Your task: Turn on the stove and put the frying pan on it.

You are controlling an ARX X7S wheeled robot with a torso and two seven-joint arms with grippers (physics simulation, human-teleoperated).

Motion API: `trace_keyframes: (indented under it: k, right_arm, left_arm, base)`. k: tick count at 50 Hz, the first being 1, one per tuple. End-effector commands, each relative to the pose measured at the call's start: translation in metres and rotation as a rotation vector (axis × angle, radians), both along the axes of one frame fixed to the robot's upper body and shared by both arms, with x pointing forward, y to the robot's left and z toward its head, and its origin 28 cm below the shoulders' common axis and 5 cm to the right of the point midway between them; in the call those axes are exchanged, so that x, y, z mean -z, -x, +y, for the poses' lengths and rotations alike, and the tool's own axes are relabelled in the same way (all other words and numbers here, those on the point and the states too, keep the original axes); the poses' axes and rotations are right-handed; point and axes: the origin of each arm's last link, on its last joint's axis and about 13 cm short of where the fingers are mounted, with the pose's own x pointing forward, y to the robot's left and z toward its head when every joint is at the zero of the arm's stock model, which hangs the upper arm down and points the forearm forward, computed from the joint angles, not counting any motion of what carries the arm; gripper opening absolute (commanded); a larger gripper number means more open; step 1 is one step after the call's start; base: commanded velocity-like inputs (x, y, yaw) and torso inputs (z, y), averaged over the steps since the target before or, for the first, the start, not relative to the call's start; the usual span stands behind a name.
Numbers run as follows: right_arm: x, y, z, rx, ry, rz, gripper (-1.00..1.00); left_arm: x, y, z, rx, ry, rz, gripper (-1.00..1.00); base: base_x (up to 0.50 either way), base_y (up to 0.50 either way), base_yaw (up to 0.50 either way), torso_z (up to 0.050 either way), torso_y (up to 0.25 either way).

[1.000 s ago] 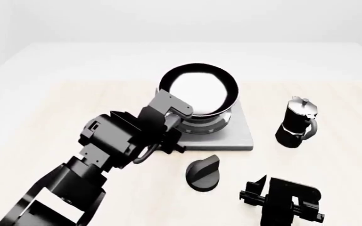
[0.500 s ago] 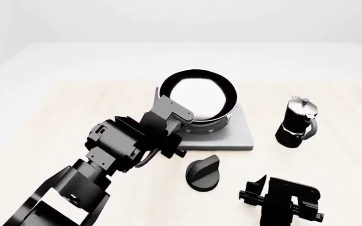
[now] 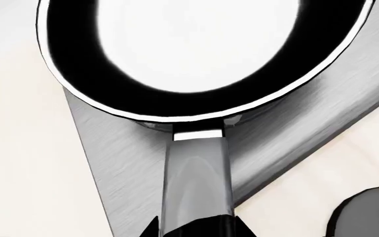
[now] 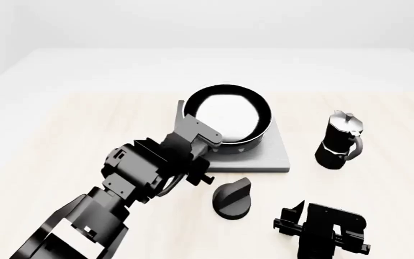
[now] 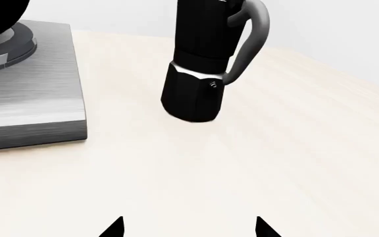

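Observation:
The frying pan [image 4: 227,114], black with a shiny inside, sits over the burner of the grey stove plate [image 4: 275,156]. My left gripper [image 4: 201,141] is shut on the pan's dark grey handle [image 3: 196,182], which runs from the pan [image 3: 196,54] across the plate [image 3: 124,163]. The black knob [image 4: 233,198] lies on the table in front of the stove; its edge shows in the left wrist view [image 3: 367,215]. My right gripper [image 5: 186,228] is open and empty over bare table, near the front right [image 4: 322,229].
A black-and-silver moka pot [image 4: 342,141] stands right of the stove and shows close ahead in the right wrist view [image 5: 206,64]. The stove's corner [image 5: 31,113] lies beside it. The light wooden table [image 4: 63,135] stretches to the right.
The pan has come down lower onto the burner, and my left arm has moved slightly down and forward with it. The right arm has not moved.

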Motion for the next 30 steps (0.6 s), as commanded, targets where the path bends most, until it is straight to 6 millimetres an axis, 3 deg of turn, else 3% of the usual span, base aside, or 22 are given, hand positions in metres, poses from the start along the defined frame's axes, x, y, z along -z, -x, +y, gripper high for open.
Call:
trace_keyframes:
  k: [1,12,25,30]
  right_arm:
    - [0.003,0.002,0.0,-0.003,-0.005,0.022,1.0]
    - [0.004,0.001,0.0,-0.003,-0.006,0.023,1.0]
    - [0.003,0.002,0.001,-0.006,-0.004,0.027,1.0]
    - [0.004,0.001,0.001,-0.006,-0.002,0.028,1.0]
  left_arm:
    - [-0.014,-0.009,0.001,-0.036,-0.02,-0.081,1.0]
    - [-0.022,-0.008,0.0,-0.039,0.002,-0.105,1.0]
    - [-0.073,0.012,0.004,0.005,0.123,-0.246,1.0]
    - [-0.083,0.024,0.006,0.026,0.15,-0.288,1.0]
  base:
    - [0.0,0.0,0.0,0.0,0.0]
    - [0.0,0.0,0.0,0.0,0.0]
    - [0.0,0.0,0.0,0.0,0.0]
    - [0.0,0.0,0.0,0.0,0.0]
